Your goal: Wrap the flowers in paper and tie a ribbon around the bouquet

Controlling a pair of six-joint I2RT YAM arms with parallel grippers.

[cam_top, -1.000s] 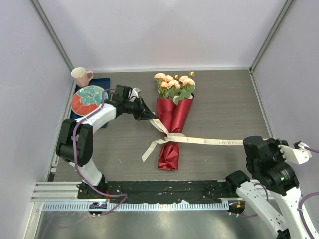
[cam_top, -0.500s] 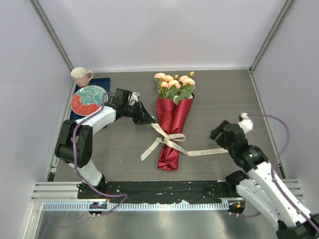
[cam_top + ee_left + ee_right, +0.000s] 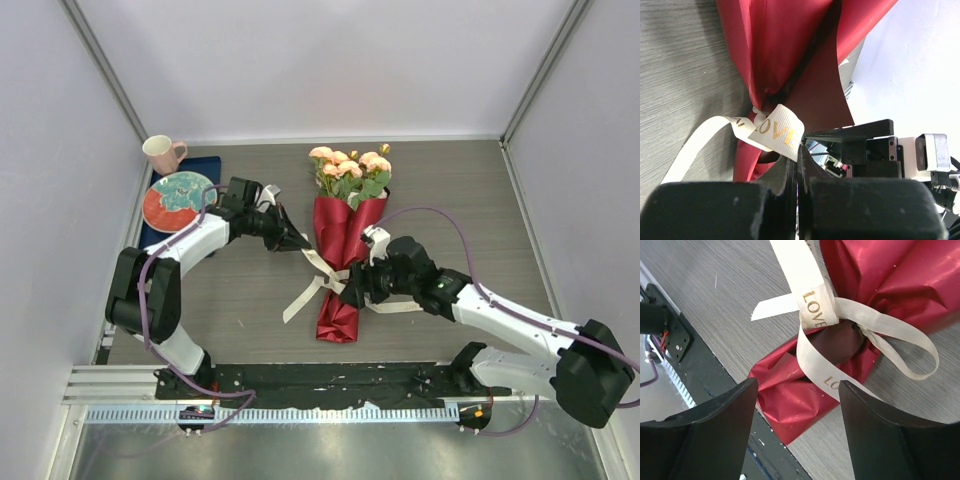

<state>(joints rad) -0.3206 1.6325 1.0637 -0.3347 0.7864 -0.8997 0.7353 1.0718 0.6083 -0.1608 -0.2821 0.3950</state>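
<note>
The bouquet lies mid-table: peach-pink flowers at the far end, their stems inside a cone of red paper. A cream ribbon is knotted loosely round the cone's waist, with one tail slack at the left and another by the right arm. My left gripper is shut on a ribbon end beside the cone. In its wrist view the "LOVE" ribbon runs into the closed left gripper, with the paper behind. My right gripper hangs open over the knot. Its wrist view shows the ribbon and paper below the empty right gripper.
A pink mug, a patterned red and teal plate and a dark blue tray sit at the far left, behind the left arm. A black rail runs along the near table edge, also seen as the black rail.
My right gripper let go of the ribbon's right end, opened, and swung in from the right edge to above the knot. The right tail went slack. The left gripper barely moved.
</note>
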